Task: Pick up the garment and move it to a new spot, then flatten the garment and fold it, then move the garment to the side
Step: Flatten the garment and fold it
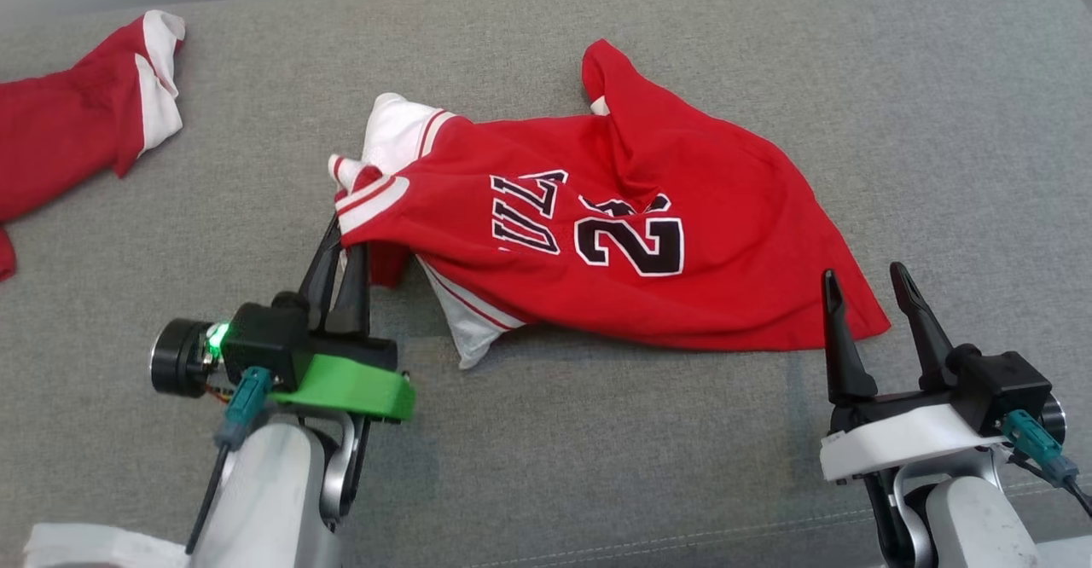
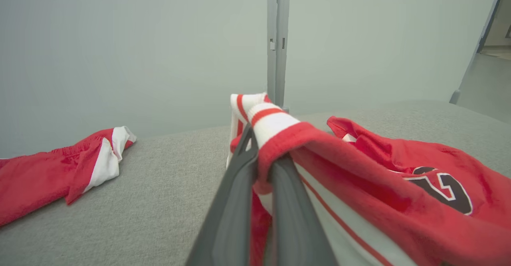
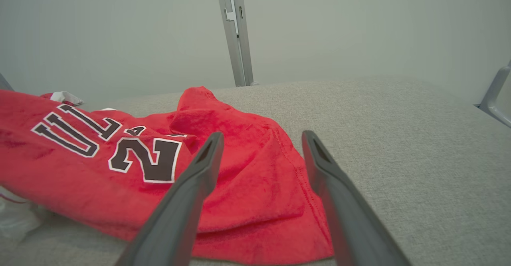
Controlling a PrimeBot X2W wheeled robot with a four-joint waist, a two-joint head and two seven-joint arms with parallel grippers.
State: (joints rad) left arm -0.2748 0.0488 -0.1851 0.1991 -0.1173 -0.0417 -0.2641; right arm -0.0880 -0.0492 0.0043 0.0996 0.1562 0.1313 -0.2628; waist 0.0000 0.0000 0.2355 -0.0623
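A red jersey [image 1: 648, 201] lies crumpled across the middle of a grey cushion [image 1: 597, 457], its body spread to the right and its white-trimmed sleeves bunched at the left. Black letters [image 3: 76, 132] edged in white run across the cloth and read "ULL". They appear turned on their side in both the head view and the right wrist view. Any letters before or after them are lost in the folds. Beside them is a number [image 3: 145, 158] that starts with "2". A crease hides most of its second digit, so it cannot be read.

The left gripper [image 1: 343, 242] is at the jersey's near left end, fingers clenched on a sleeve just below the cuff [image 2: 271, 116], which is white with red stripes. The cloth there is lifted off the cushion and drapes over the fingers.

The right gripper [image 1: 866, 282] is at the jersey's near right corner with its fingers spread wide and nothing between them. One finger is over the red hem and the other over bare cushion. They do not touch the cloth.

A second red garment [image 1: 77, 124] with white panels lies at the far left, well apart from the jersey. A grey metal post [image 2: 276, 38] stands against the pale wall beyond the cushion.
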